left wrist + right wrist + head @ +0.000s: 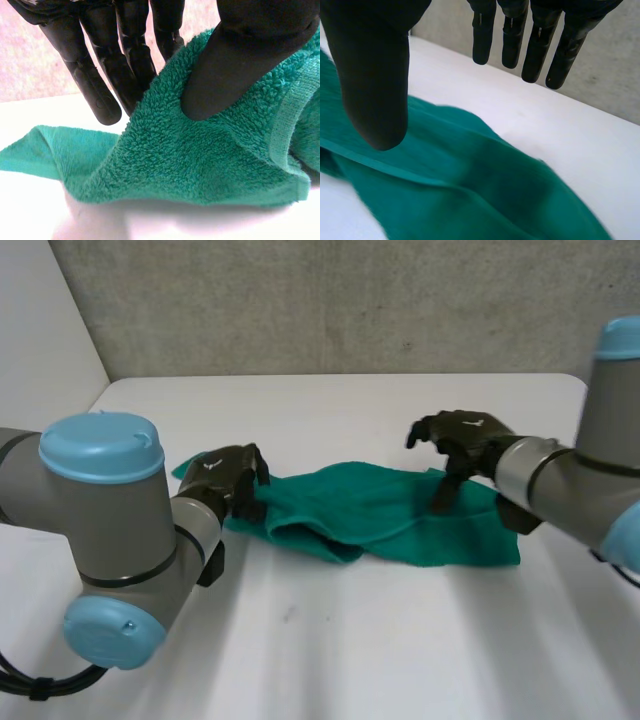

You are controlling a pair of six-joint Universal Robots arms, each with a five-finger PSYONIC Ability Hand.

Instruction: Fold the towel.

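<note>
**Green terry towel [400,515] pinched by the left hand [225,480], right hand [465,435] released**

The towel lies crumpled across the middle of the head view on the white bench [330,650], with a loose fold bunched toward its left half. The left hand, at centre left, grasps the towel's left end. In the left wrist view its thumb [240,60] presses the green pile [200,165] against the fingers [100,95] behind the cloth. The right hand, at centre right, hangs over the towel's right part. Its fingers [540,45] are relaxed and spread, holding nothing.

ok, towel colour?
Plain green towel, no pattern; clearest in the left wrist view.
</note>
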